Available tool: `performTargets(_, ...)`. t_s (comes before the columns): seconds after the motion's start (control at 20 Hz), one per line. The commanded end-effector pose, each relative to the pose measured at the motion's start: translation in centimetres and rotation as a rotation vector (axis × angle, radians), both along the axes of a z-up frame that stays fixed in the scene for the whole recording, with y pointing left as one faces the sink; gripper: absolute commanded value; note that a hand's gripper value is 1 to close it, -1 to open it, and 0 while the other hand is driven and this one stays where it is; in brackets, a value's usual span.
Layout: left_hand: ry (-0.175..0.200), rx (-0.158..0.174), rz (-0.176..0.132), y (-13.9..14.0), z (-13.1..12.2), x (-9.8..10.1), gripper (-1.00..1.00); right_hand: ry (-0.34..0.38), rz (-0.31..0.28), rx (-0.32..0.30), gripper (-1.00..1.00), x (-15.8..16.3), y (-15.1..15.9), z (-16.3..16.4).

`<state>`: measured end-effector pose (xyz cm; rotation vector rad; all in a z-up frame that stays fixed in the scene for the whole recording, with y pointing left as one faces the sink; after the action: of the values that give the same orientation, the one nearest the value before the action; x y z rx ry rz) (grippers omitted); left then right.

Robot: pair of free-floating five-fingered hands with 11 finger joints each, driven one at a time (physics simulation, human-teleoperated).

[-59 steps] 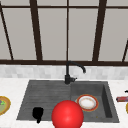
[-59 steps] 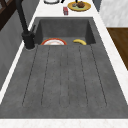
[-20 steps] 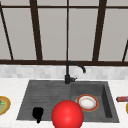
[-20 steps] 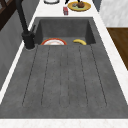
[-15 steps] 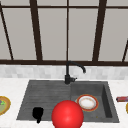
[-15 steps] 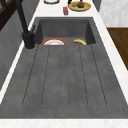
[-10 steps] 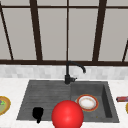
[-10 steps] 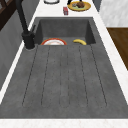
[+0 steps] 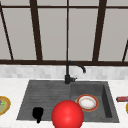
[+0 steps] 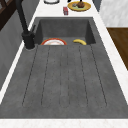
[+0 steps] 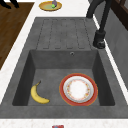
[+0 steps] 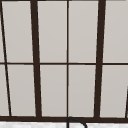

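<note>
My left hand point(image 9: 38, 113) hangs low at the front left, before the sink's drainboard point(image 9: 42, 97), holding nothing that I can see. In the right side view the same hand point(image 11: 12, 3) is a dark shape over the wooden floor, off the counter's front edge. A big red ball point(image 9: 67, 115) sits at the front middle, just right of that hand. In the basin lie a red-rimmed white plate point(image 9: 87, 102) point(image 11: 78, 89) point(image 10: 53, 42) and a yellow banana point(image 11: 37, 93) point(image 10: 80, 42).
A black faucet point(image 9: 68, 72) point(image 11: 100, 35) stands behind the sink point(image 11: 27, 72). A yellow plate with food point(image 9: 3, 105) point(image 11: 50, 5) rests on the left counter. A small red can point(image 9: 122, 99) point(image 10: 65, 10) and another yellow plate point(image 10: 79, 5) sit on the right counter. Window bars point(image 12: 35, 60) rise behind.
</note>
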<state>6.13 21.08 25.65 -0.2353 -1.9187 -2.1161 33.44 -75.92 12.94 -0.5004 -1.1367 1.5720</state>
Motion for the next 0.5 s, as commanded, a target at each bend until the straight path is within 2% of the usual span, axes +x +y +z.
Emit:
performTargets(0.0,0.000,0.000,0.000,0.0,0.0,0.0,0.00,-0.124,0.000,-0.025,-1.00,-1.7,-0.3,0.8)
performTargets(0.05,0.000,0.000,0.000,0.0,0.0,0.0,0.00,-0.148,-0.001,-0.032,-1.00,-2.0,-0.1,0.8)
performTargets(0.15,0.000,0.000,0.000,0.0,0.0,0.0,0.00,-0.194,0.042,-0.049,-1.00,-1.7,-0.2,0.7)
performTargets(0.35,0.000,0.000,0.000,0.0,0.0,0.0,0.00,-0.260,0.065,-0.050,-1.00,-1.8,0.0,0.8)
performTargets(0.45,0.000,0.000,0.000,0.0,0.0,0.0,0.00,-0.192,0.082,-0.049,-1.00,-2.5,1.7,0.7)
